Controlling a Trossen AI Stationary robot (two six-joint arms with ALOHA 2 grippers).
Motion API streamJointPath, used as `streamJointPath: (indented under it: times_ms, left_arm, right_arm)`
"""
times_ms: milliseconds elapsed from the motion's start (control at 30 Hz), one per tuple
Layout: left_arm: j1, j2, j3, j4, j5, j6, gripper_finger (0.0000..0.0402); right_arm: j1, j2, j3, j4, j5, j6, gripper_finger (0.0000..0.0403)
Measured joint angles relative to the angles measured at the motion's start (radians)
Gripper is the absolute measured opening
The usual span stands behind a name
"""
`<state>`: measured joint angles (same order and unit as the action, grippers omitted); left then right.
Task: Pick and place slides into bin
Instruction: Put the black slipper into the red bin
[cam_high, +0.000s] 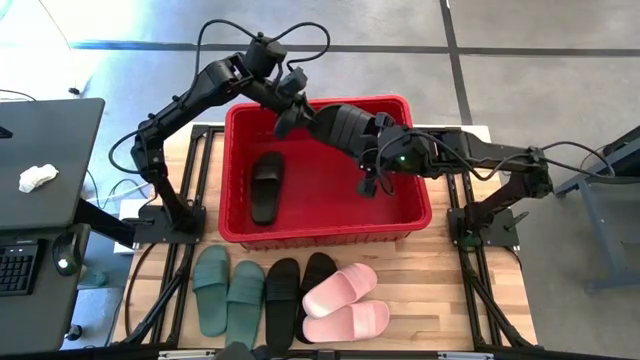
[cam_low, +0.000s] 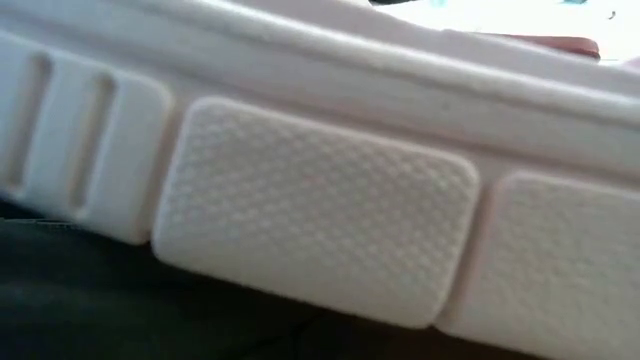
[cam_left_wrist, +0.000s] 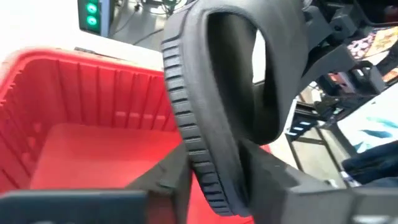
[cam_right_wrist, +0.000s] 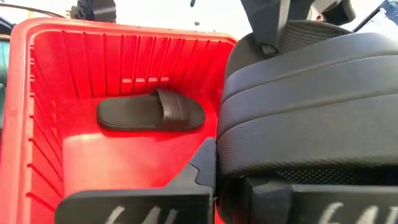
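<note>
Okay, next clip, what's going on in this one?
Two robot arms are loading slides into a red bin. Both grippers are over the bin, holding one black slide between them: the left gripper at one end, the right gripper at the other. Another black slide already lies on the bin floor. Six wait on the table in front: a green pair, a black pair and a pink pair.
</note>
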<state>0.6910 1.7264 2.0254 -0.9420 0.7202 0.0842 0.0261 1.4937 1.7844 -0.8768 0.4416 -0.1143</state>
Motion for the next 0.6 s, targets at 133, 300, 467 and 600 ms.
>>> streamJointPath:
  times_ms: [133,300,467,600]
  left_arm:
    - [0.001,0.0,0.0,0.001,-0.014,0.031,0.0035]
    - [0.0,0.0,0.0,0.0,-0.092,0.041,0.004]
    - [-0.001,0.0,0.0,-0.004,-0.154,0.081,0.0036]
    - [0.002,0.0,0.0,-0.011,-0.165,0.088,0.0036]
  right_arm:
    - [0.0,0.001,0.0,0.0,0.003,0.0,0.0]
    - [-0.002,0.001,-0.001,-0.004,-0.005,0.0,0.0005]
    - [0.0,0.001,-0.001,-0.063,-0.008,0.006,0.0054]
    - [0.0,-0.001,0.0,-0.088,-0.012,0.028,0.0118]
